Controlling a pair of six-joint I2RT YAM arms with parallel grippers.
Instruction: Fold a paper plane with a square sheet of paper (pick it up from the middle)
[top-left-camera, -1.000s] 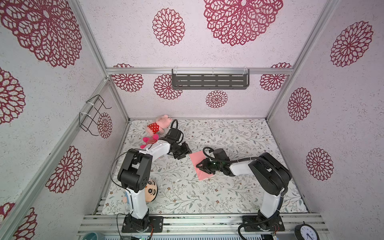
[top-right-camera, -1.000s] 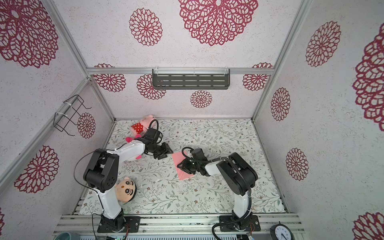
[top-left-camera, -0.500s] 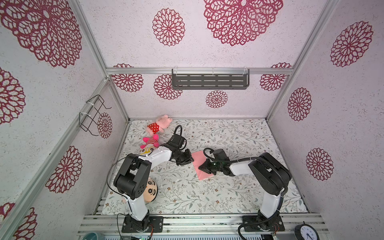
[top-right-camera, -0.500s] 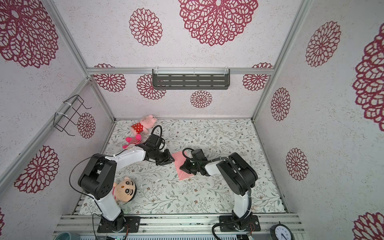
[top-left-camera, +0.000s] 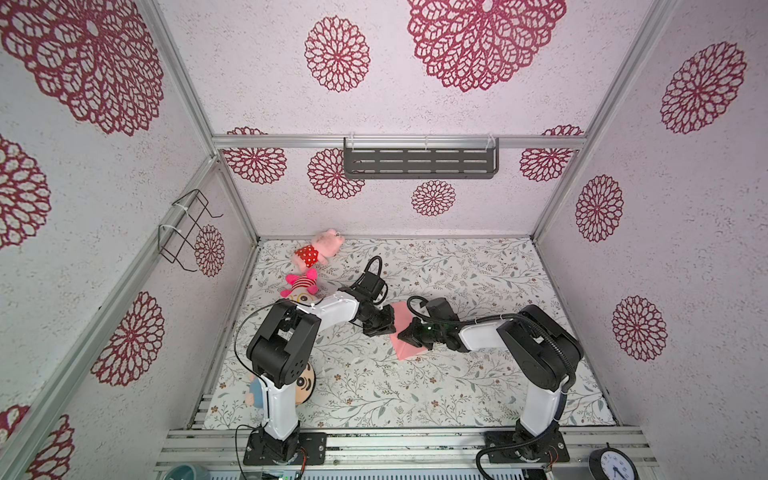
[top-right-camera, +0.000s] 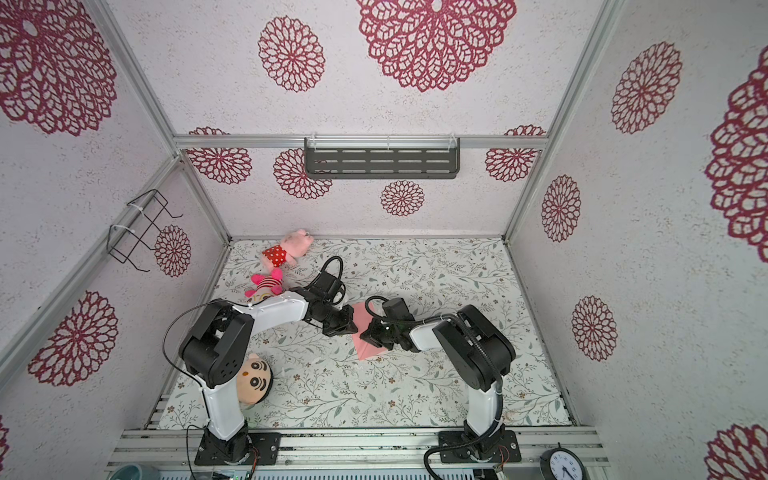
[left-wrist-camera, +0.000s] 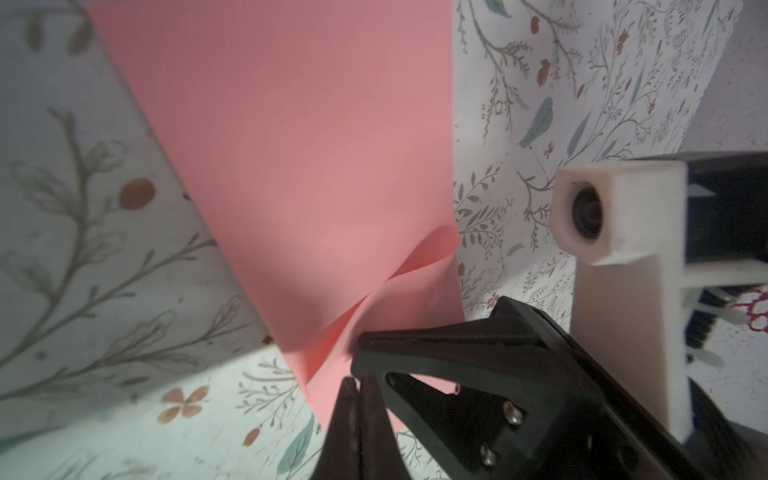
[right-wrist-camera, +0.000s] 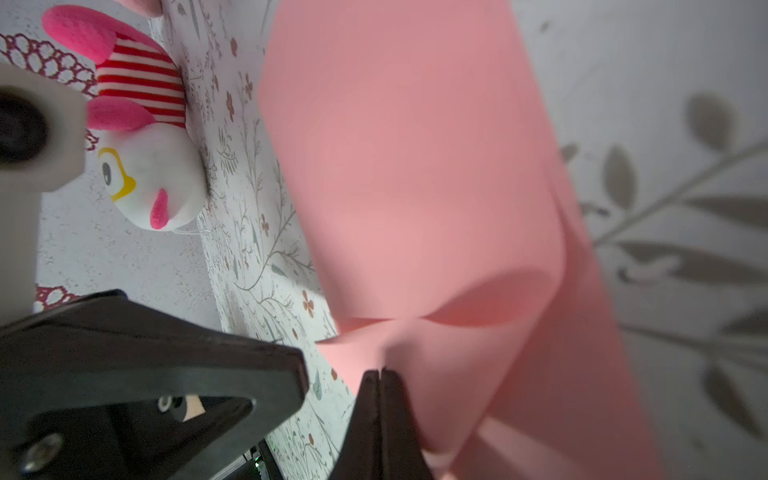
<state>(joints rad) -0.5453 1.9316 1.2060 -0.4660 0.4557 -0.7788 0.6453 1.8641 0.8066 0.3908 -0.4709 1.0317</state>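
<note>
Both hands are pinched shut on my square sheet of paper (top-left-camera: 405, 332) mid-counter: left hand (left-wrist-camera: 358, 380) and right hand (right-wrist-camera: 379, 374) bunch it close together near its centre, so I can lift it from the middle.

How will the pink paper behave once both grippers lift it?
Likely floppy: the square sheet of paper already buckles at the left gripper and the right gripper. Probably very light, so unheld edges may droop. Pinches may leave stray creases.
</note>
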